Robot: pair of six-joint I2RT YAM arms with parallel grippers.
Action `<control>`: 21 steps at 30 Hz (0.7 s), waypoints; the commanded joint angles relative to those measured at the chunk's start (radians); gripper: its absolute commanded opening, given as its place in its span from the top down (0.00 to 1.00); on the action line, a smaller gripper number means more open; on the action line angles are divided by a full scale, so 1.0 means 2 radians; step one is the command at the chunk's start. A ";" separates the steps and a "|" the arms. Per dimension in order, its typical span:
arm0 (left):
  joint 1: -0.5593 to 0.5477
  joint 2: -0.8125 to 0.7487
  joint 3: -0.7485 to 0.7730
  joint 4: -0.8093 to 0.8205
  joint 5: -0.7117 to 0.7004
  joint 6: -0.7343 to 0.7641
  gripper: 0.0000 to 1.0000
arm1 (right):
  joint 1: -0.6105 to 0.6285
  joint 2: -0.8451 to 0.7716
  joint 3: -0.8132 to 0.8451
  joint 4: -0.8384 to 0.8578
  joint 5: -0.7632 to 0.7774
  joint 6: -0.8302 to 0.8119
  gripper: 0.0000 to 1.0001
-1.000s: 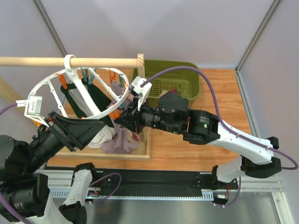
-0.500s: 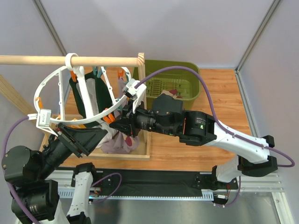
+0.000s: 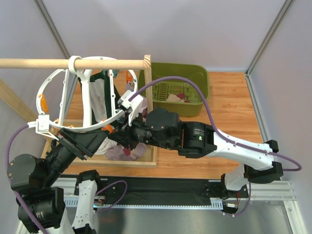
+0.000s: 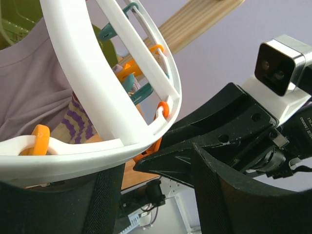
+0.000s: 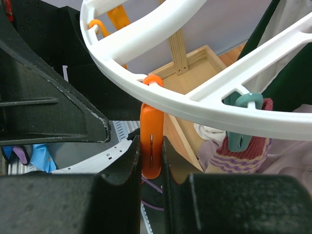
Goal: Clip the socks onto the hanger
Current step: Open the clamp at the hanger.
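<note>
The white wheel-shaped hanger (image 3: pixel 45 89) hangs by its hook loop from the wooden rod. My right gripper (image 5: pixel 151 146) is shut on an orange clip (image 5: pixel 151 131) that dangles from the hanger's rim (image 5: pixel 195 109). Beside it a teal clip (image 5: pixel 241 122) grips a striped sock (image 5: pixel 246 151). My left gripper (image 4: pixel 153 165) is open just under the rim (image 4: pixel 83 161), which crosses above its left finger (image 4: pixel 58 204). Nothing lies between its fingers. The striped sock (image 4: pixel 73 119) shows behind the rim. In the top view both grippers meet at the ring's near edge, left (image 3: pixel 90 139) and right (image 3: pixel 118 136).
A mauve garment (image 3: pixel 122 151) and a dark green and white one (image 3: pixel 100 95) hang inside the ring. The wooden rod (image 3: pixel 112 63) and its frame's base (image 3: pixel 146 161) stand around it. A green basket (image 3: pixel 195 80) holding a small sock sits behind on the wooden table.
The hanger has turned and swung left on the rod. My right arm has followed it left and down, still holding the orange clip. The left gripper has moved down under the rim.
</note>
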 commanded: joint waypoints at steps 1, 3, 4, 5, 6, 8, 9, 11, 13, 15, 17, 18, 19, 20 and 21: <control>0.004 0.008 -0.006 0.014 -0.002 -0.026 0.37 | 0.031 -0.004 0.019 0.010 -0.010 -0.011 1.00; 0.004 0.010 0.000 -0.001 -0.009 -0.025 0.38 | 0.034 -0.007 0.017 0.017 -0.004 -0.012 1.00; 0.003 0.012 0.005 -0.008 -0.013 -0.022 0.38 | 0.036 -0.008 0.015 0.019 -0.004 -0.013 1.00; 0.004 0.013 0.005 -0.011 -0.015 -0.024 0.39 | 0.038 -0.008 0.015 0.021 -0.003 -0.016 1.00; 0.004 0.011 0.004 -0.012 -0.015 -0.026 0.39 | 0.040 -0.007 0.017 0.020 -0.004 -0.016 1.00; 0.004 0.013 0.003 -0.011 -0.015 -0.029 0.41 | 0.042 -0.003 0.023 0.015 -0.004 -0.019 1.00; 0.004 0.013 0.004 -0.012 -0.015 -0.029 0.41 | 0.043 0.002 0.027 0.013 -0.004 -0.021 1.00; 0.004 0.014 0.007 -0.013 -0.016 -0.029 0.42 | 0.044 0.006 0.034 0.007 -0.003 -0.023 1.00; 0.004 0.016 0.010 -0.018 -0.019 -0.028 0.42 | 0.048 0.012 0.040 0.004 0.003 -0.030 1.00; 0.004 0.016 0.010 -0.019 -0.021 -0.028 0.42 | 0.052 0.018 0.047 -0.003 0.009 -0.035 1.00; 0.004 0.015 0.010 -0.019 -0.023 -0.028 0.42 | 0.056 0.021 0.051 -0.006 0.017 -0.038 1.00; 0.004 0.016 0.010 -0.020 -0.024 -0.029 0.42 | 0.057 0.024 0.054 -0.008 0.021 -0.042 1.00; 0.004 0.016 0.011 -0.020 -0.026 -0.029 0.42 | 0.059 0.025 0.055 -0.010 0.023 -0.043 1.00; 0.004 0.016 0.011 -0.019 -0.027 -0.029 0.42 | 0.062 0.025 0.055 -0.010 0.026 -0.044 1.00; 0.004 0.016 0.011 -0.020 -0.028 -0.029 0.43 | 0.063 0.026 0.054 -0.011 0.030 -0.046 1.00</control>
